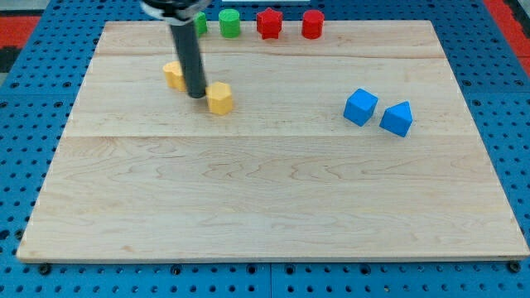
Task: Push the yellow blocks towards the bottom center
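Note:
Two yellow blocks lie in the board's upper left. One yellow block (174,75) is partly hidden behind my rod. The other, a yellow hexagonal block (219,98), lies just to its right and a little lower. My tip (196,95) rests on the board between them, touching or nearly touching the left side of the hexagonal block.
The wooden board (273,207) lies on a blue pegboard. Along the top edge stand a green block (201,22) partly hidden by the rod, a green cylinder (229,23), a red star block (269,23) and a red cylinder (312,24). Two blue blocks (360,107) (397,118) lie at the right.

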